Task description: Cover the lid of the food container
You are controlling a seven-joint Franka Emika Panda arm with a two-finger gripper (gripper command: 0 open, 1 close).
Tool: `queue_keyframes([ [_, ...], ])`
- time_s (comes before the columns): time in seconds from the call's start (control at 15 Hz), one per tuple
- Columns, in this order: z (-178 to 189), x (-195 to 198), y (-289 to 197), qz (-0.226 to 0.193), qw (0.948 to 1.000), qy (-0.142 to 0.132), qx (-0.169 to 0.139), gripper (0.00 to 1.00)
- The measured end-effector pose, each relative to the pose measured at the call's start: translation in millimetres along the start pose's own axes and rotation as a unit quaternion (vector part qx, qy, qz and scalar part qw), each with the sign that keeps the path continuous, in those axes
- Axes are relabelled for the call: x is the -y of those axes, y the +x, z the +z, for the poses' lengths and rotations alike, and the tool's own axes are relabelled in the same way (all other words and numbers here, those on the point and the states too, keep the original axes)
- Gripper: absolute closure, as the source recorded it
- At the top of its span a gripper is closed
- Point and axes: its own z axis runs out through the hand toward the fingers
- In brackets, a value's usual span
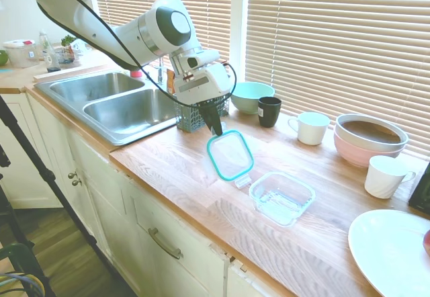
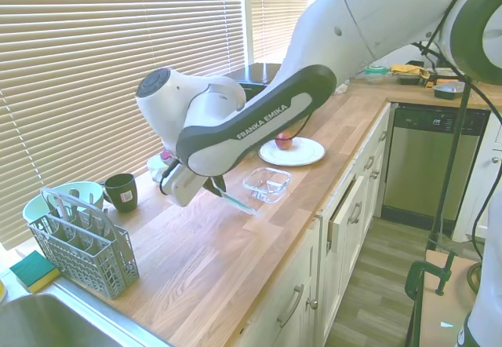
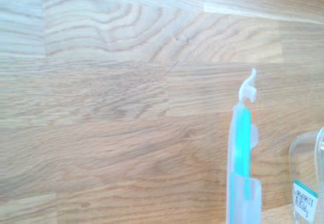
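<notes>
My gripper (image 1: 215, 128) is shut on the lid (image 1: 230, 154), a clear square sheet with a teal rim seal. It pinches the lid's upper edge, so the lid hangs tilted above the wooden counter (image 1: 181, 169). The lid (image 2: 234, 199) also shows under the arm from the other side. In the wrist view the lid (image 3: 242, 153) appears edge-on as a teal strip. The food container (image 1: 281, 197) sits open on the counter, a short way to the right of the hanging lid. The same clear container (image 2: 267, 184) lies just beyond the lid, and its corner (image 3: 308, 183) shows in the wrist view.
A grey cutlery basket (image 1: 196, 114) stands behind the gripper by the double sink (image 1: 114, 102). Behind are a mint-green bowl (image 1: 251, 97), a black mug (image 1: 269, 111), white mugs (image 1: 311, 127), and stacked pink bowls (image 1: 369, 138). A white plate (image 1: 393, 253) lies right of the container.
</notes>
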Motion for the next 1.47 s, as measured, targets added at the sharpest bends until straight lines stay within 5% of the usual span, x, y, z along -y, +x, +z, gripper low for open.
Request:
queue_keyframes([
  [0.67,-21,-50,46,0.023,0.9964,0.058,0.058,1.00],
  [1.47,-27,-73,66,0.030,0.9923,0.091,0.077,1.00],
])
